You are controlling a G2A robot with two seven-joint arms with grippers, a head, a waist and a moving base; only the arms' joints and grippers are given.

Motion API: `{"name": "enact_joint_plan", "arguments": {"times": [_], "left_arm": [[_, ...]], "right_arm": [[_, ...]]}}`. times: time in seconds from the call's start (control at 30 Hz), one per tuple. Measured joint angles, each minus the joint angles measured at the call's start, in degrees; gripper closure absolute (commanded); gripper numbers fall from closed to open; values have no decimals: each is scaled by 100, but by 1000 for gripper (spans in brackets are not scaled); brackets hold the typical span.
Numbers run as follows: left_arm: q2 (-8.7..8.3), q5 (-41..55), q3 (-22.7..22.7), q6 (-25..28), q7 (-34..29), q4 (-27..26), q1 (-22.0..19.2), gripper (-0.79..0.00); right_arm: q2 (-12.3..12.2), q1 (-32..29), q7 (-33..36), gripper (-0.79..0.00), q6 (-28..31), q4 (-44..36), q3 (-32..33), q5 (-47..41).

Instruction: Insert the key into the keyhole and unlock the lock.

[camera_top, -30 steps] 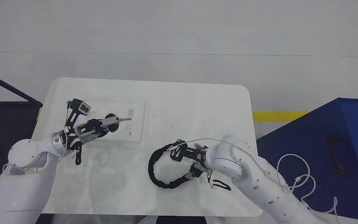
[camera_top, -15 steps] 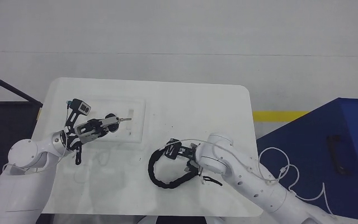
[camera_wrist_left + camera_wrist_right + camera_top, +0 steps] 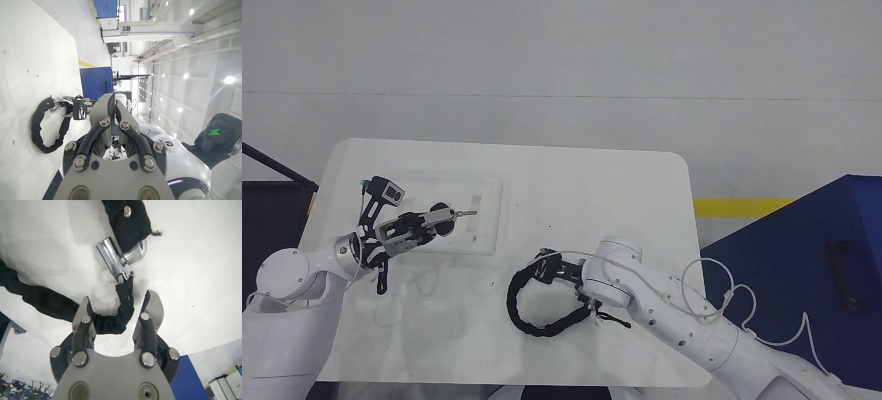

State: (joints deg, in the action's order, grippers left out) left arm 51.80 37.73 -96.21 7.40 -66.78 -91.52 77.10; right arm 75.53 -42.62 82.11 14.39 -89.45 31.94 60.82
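Left fingers (image 3: 103, 109) pinch the key (image 3: 470, 212), right fingers (image 3: 153, 306) gape wide astride the black chain (image 3: 123, 315) (just beside the lock (image 3: 109, 256)).

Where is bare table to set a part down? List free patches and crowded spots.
Free: the table's far right stretch, between the white tray and the right edge; also the near middle stretch just left of the chain lock. Crowded: around the chain lock, straddled by the open right gripper, and the tray under the left gripper's key.

Left gripper (image 3: 114, 101) — held level on a bent elbow, fingers pinched together on the key (image 3: 469, 213). Right gripper (image 3: 117, 298) — low, pointing toward the left side, fingers spread apart.
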Motion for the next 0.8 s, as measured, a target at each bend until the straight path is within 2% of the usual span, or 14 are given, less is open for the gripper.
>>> {"name": "enact_joint_plan", "arguments": {"times": [0.13, 0.17, 0.27, 0.3, 0.53, 0.67, 0.8], "left_arm": [[0, 0, 0, 0, 0, 0, 0, 0], [0, 0, 0, 0, 0, 0, 0, 0], [0, 0, 0, 0, 0, 0, 0, 0], [0, 0, 0, 0, 0, 0, 0, 0], [0, 0, 0, 0, 0, 0, 0, 0], [0, 0, 0, 0, 0, 0, 0, 0], [0, 0, 0, 0, 0, 0, 0, 0]], "right_arm": [[52, 63, -5, -379, -31, 106, -21, -22], [66, 76, -5, -348, -36, 135, -26, -25], [100, 103, 18, -209, -66, 210, -37, -41], [110, 110, 23, 0, -78, 229, -38, -48], [163, 118, 23, 0, -218, 368, -4, -60], [128, 11, -181, 0, -278, 301, 223, -194], [-3, -248, -628, 0, 144, 1, 707, -708]]}}
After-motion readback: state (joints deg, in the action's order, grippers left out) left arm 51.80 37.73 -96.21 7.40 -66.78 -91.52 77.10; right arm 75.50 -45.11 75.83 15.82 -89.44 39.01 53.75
